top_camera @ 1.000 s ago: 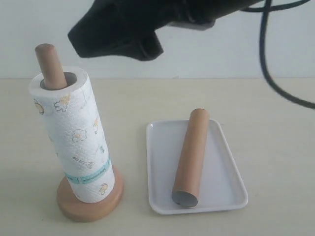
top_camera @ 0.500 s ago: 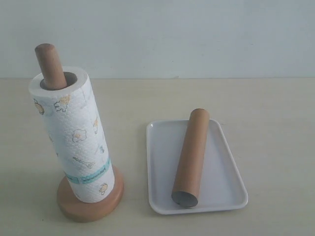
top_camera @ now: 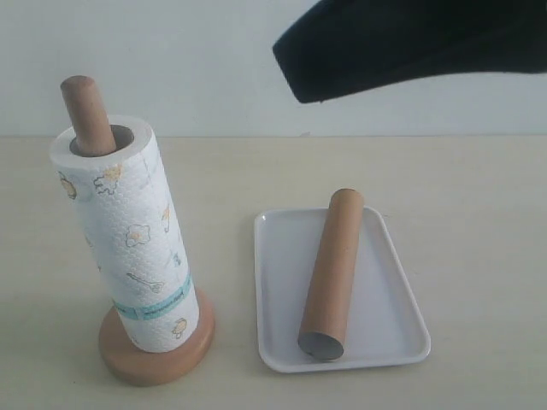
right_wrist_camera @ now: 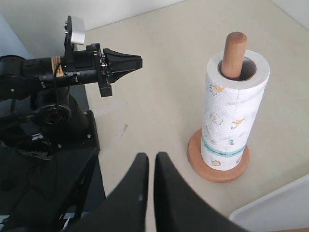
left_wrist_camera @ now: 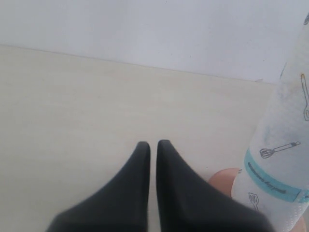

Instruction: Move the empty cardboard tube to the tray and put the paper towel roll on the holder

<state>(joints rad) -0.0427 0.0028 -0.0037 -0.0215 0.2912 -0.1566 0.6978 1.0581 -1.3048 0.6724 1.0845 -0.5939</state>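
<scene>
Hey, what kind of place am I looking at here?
Likely a robot lab bench: plain table against a blank wall, a black robot arm mounted beside it, a towel roll on a holder.

Robotics lab bench by the look of it: bare beige tabletop (top_camera: 282, 171), plain white wall (top_camera: 188, 60), black robot arm (right_wrist_camera: 29, 77) bolted to a black equipment stand (right_wrist_camera: 53, 179).

Tabletop (top_camera: 479, 179): pale beige, matte, running across the full width of the exterior view. It is meeting the wall (top_camera: 171, 60) along a straight horizontal seam at the far edge. Wall is showing plain off-white, evenly lit, unmarked. The left wrist view is giving the same beige surface ending at the same pale wall. In the right wrist view a small dark scuff (right_wrist_camera: 125, 127) is sitting on the bare tabletop, with a faint streak trailing from it.
</scene>
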